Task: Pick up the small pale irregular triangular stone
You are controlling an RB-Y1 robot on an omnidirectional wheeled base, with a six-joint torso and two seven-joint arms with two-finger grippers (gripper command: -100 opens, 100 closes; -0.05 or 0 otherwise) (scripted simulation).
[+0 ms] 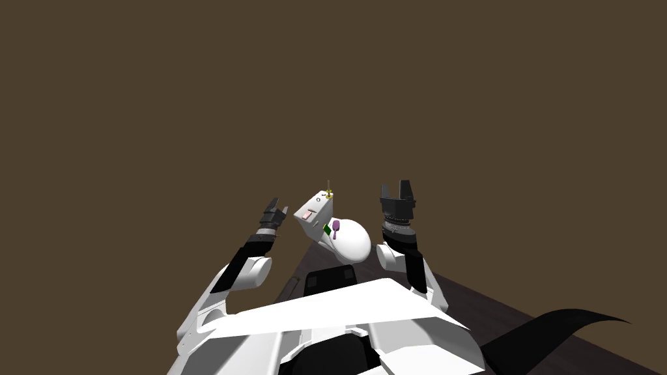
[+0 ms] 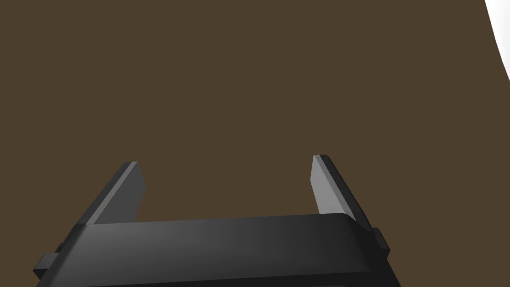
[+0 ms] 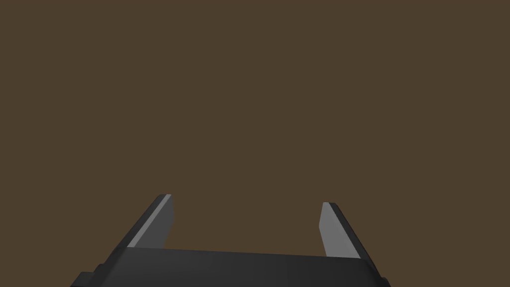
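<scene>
My left gripper [image 1: 279,209] is raised in front of a flat brown surface [image 1: 326,84]. In the left wrist view it [image 2: 225,160] is open, with only brown between its fingers [image 2: 124,192]. My right gripper [image 1: 397,189] is raised at about the same height. It [image 3: 247,199] is open too, with nothing between its fingers [image 3: 158,219]. Between the two arms sit a white box [image 1: 314,209] with a small pink piece on it and a white rounded body [image 1: 352,241] carrying a purple and a green bit.
The flat brown surface spans nearly the whole head view and both wrist views. A dark floor strip [image 1: 482,306] and a black area [image 1: 553,332] lie at the lower right. A white curved edge [image 2: 500,35] shows beside the left gripper.
</scene>
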